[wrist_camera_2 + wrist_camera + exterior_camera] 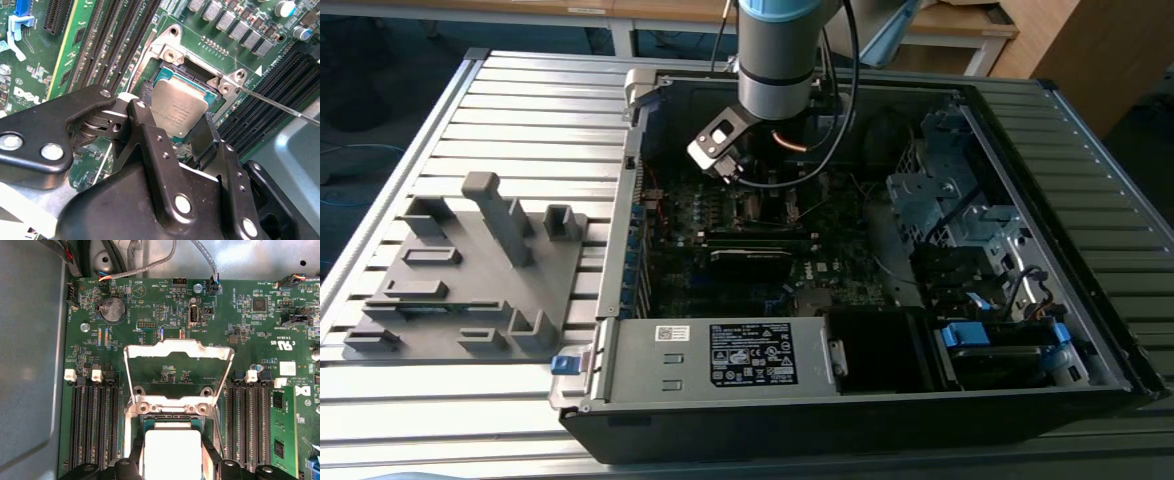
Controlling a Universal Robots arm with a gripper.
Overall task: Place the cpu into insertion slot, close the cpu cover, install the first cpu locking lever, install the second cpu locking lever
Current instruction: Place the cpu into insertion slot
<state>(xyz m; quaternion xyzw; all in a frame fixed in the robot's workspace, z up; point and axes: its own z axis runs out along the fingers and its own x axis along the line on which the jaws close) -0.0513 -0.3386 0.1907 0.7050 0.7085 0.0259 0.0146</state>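
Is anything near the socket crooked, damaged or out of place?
Nothing stands out. The cpu sits square in the tool, aligned with the insertion slot, and the cpu cover stands open beyond it.

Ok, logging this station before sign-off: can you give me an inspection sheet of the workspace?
Surface: slatted metal table, open computer case lying on it.
Job's things: cpu over the insertion slot; cpu cover flipped open.
Clutter: grey fixture tray beside the case, exterior view's left.
Grippers: end effector shut on the cpu.
Cables: grey wires along the board edge.
Surroundings: wooden furniture beyond the table.
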